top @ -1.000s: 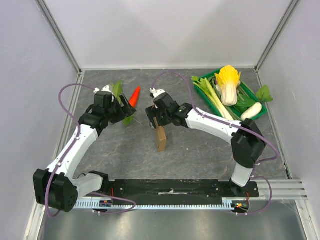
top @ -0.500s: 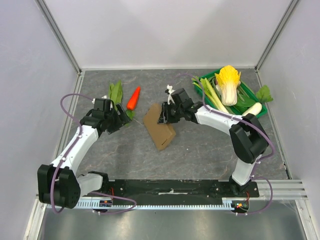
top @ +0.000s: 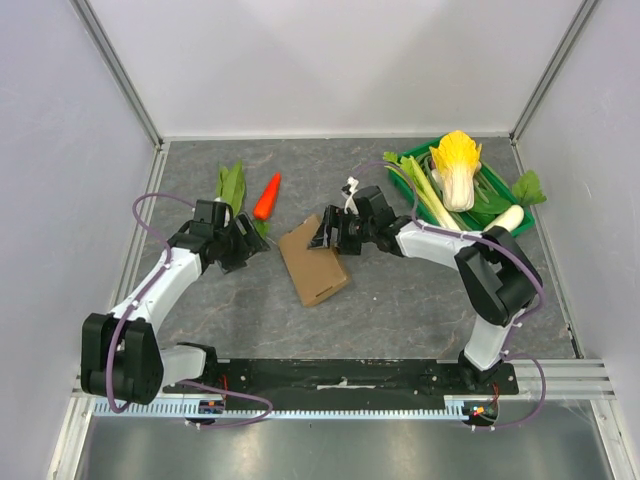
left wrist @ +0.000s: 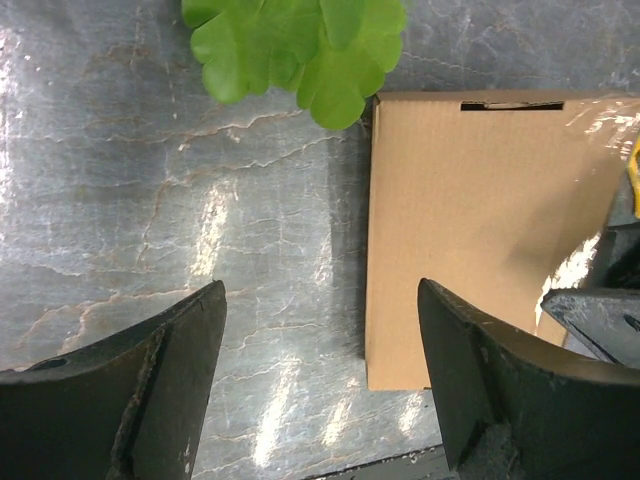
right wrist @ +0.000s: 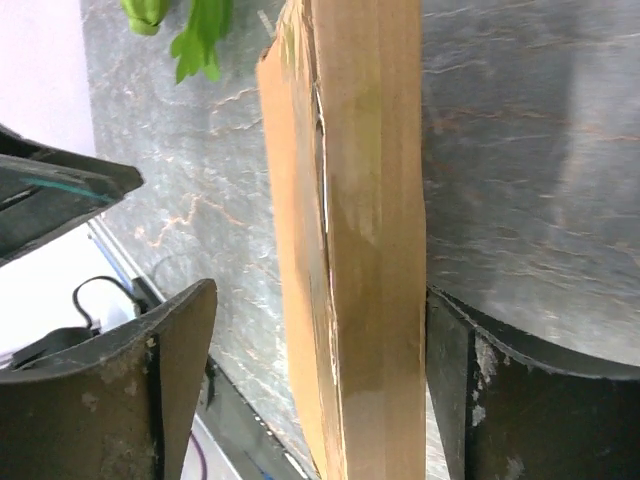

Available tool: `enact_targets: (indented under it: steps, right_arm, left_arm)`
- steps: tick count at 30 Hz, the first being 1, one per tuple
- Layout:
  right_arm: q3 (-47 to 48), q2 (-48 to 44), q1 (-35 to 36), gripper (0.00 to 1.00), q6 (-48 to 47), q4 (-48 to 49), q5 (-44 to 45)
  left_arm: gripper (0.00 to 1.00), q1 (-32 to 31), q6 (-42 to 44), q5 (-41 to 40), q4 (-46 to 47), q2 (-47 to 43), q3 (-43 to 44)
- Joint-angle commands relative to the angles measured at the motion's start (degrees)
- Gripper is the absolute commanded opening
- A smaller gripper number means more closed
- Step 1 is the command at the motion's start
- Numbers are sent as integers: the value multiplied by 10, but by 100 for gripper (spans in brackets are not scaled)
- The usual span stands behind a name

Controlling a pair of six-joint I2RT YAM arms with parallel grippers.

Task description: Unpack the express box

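Once upright, express box [top: 314, 266] now flat.

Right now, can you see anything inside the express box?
No. The express box lies on the table with its lid flap closed; only plain cardboard shows. The right tool straddles its edge. Contents, if any, are covered.

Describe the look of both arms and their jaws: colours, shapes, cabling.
Both the left arm and the right arm have smooth white links joined by bulky black joint housings. A thin purple cable loops loosely along each arm up to the wrist. The jaws are broad, dark and matte with curved inner edges, slightly scuffed. Both bases sit on a black plate.
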Motion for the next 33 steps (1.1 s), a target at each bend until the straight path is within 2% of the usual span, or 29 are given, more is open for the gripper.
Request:
enact_targets:
  steps: [1, 4, 7, 11, 16, 19, 23, 26, 28, 33]
  right_arm:
    - [-15, -32, -35, 92, -34, -20, 23]
    - [-15, -57, -50, 95, -77, -71, 51]
    - [-4, -72, -51, 90, -122, -107, 87]
    - [13, -64, -52, 82, -152, -137, 93]
    - [2, -57, -51, 80, -169, -140, 88]
    - [0, -50, -45, 79, -171, -139, 73]
    - [0, -29, -32, 73, -175, -140, 37]
    - [-6, -7, -32, 61, -181, -141, -3]
    - [-10, -5, -31, 52, -178, -140, -20]
    - [-12, -28, -21, 52, -172, -148, -50]
  left_arm:
    - [84, 3, -13, 26, 50, -5, -7]
    - [86, 2, 1, 39, 70, -7, -8]
    - [90, 3, 15, 41, 75, -7, -6]
    - [97, 2, 23, 38, 87, -16, -13]
    - [98, 1, 25, 80, 125, -16, -37]
    - [91, 0, 9, 117, 149, -3, -61]
    - [74, 0, -18, 148, 177, 21, -88]
    - [66, -1, -27, 152, 186, 27, -95]
    - [64, -1, -23, 151, 185, 27, -92]
    - [62, -1, -2, 129, 155, 26, -64]
